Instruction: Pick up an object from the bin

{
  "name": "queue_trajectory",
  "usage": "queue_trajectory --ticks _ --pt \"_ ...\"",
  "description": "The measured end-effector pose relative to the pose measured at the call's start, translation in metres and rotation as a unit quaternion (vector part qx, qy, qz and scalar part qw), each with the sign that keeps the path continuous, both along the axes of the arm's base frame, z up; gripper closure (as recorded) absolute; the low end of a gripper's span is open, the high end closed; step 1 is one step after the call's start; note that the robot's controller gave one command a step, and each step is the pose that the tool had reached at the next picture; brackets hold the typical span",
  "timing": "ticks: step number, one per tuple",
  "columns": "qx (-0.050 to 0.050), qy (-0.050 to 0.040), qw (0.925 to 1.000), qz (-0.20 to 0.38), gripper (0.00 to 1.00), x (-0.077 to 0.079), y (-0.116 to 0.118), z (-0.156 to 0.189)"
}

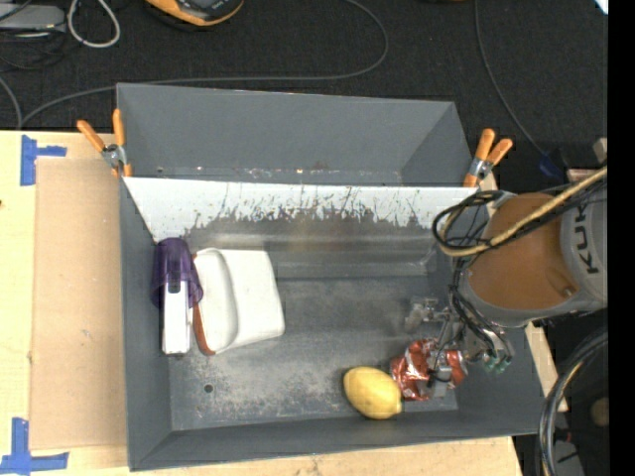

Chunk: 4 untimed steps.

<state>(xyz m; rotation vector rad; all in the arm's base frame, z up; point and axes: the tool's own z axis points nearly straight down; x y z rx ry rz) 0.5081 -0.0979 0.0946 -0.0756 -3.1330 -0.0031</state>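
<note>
The gripper sits low in the lower right of the frame, down inside the grey bin and right over a crumpled red and silver wrapper that lies on the bin's floor toward the near right corner. Whether the gripper is apart or together I cannot tell, since its tip is lost among the cables and the wrapper's folds. A yellow lemon lies just beside the wrapper, toward the lower middle of the frame. 2 other things lie well apart at the left: a white tub on its side and a purple-capped white piece touching it. By my reading the step in hand is the descent or the grasp on the wrapper (nothing shows it clamped yet). The next move would call for a firm closing on the crinkled foil, which may slip or flatten, and then a straight lift that keeps clear of the lemon and the bin's sloped wall.
</note>
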Motion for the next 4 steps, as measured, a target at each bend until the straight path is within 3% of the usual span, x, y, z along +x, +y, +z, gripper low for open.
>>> queue_trajectory --ticks 1,2,4 --pt "-0.001 -0.0076 0.9999 -0.008 0.00 0.012 0.021 -0.018" --pt "-0.001 -0.0024 0.9999 -0.011 1.00 -0.002 0.012 -0.024" --pt "-0.002 -0.0024 0.9998 -0.020 1.00 -0.006 0.003 -0.005"
